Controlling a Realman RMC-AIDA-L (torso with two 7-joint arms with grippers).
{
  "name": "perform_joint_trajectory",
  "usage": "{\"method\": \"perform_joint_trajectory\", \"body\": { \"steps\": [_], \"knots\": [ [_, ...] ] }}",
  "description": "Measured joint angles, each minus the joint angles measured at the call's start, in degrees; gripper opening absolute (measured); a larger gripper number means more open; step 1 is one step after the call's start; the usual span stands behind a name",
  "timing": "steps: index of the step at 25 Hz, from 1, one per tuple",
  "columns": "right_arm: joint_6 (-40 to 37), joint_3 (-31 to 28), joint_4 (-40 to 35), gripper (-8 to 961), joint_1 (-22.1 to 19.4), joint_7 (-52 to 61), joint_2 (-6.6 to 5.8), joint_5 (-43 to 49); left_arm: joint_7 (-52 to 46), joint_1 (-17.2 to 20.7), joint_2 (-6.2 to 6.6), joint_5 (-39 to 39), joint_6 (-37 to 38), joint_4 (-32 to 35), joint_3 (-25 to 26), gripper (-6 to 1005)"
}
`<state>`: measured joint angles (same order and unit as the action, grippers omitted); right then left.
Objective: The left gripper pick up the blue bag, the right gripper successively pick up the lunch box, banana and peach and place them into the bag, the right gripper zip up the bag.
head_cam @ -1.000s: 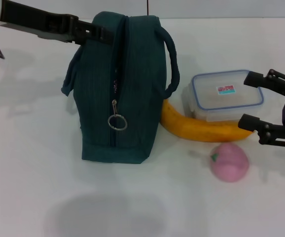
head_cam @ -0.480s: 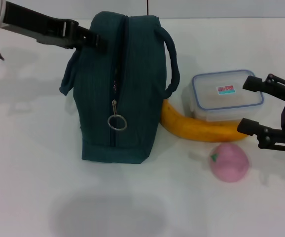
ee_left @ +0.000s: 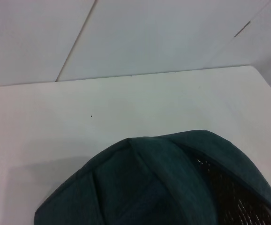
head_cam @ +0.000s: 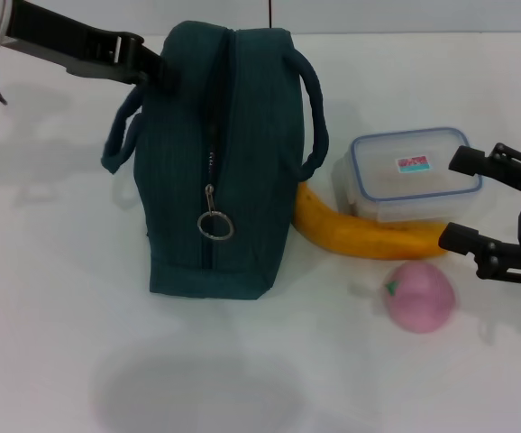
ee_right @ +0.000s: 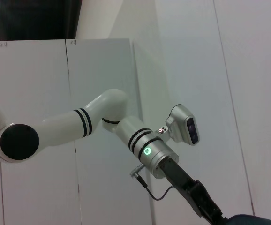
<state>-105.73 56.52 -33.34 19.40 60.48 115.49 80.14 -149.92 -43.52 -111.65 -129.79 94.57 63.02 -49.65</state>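
Observation:
The blue bag (head_cam: 229,162) stands upright on the white table, its zipper line facing me with a ring pull (head_cam: 214,225). My left gripper (head_cam: 150,65) is at the bag's top left, closing on its left handle (head_cam: 116,144). The bag's fabric fills the bottom of the left wrist view (ee_left: 149,187). The lunch box (head_cam: 414,174) lies right of the bag. The banana (head_cam: 360,236) lies in front of the box, one end against the bag. The peach (head_cam: 419,295) sits nearer me. My right gripper (head_cam: 456,200) is open, just right of the box and banana, touching neither.
The bag's right handle (head_cam: 315,108) arches toward the lunch box. The right wrist view shows my left arm (ee_right: 140,145) against white wall panels and a sliver of the bag (ee_right: 250,219). Bare white table lies in front of the bag.
My left gripper has moved the bag's left handle a little outward to the left. My right gripper has barely moved, still open.

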Motion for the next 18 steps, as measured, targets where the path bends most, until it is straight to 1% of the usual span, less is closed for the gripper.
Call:
{"method": "perform_joint_trajectory", "body": {
  "steps": [4,7,11,14,17,18],
  "knots": [
    [-0.2,0.1,0.6,858,0.1,-0.1,0.0,0.0,0.1,-0.1,0.04,0.0,0.0,-0.1,0.0,181],
    [-0.8,0.0,1.3,858,0.3,-0.1,0.0,-0.6,0.5,-0.1,0.04,0.0,0.0,-0.1,0.1,67],
    [-1.7,0.0,4.1,858,0.6,0.0,-0.05,-3.8,0.8,0.1,-0.01,0.2,-0.2,-0.1,0.6,61],
    [-1.8,0.0,7.7,857,0.6,0.0,-0.02,-8.4,0.7,0.2,-0.16,0.4,-0.3,-0.1,0.6,56],
    [-1.1,0.0,13.4,857,0.6,0.1,0.03,-16.3,0.8,0.4,-0.43,0.4,-0.4,-0.1,0.6,52],
    [-0.1,0.0,16.2,857,0.6,0.2,0.1,-20.5,0.8,0.4,-0.55,0.4,-0.4,-0.1,0.6,50]
  ]
}}
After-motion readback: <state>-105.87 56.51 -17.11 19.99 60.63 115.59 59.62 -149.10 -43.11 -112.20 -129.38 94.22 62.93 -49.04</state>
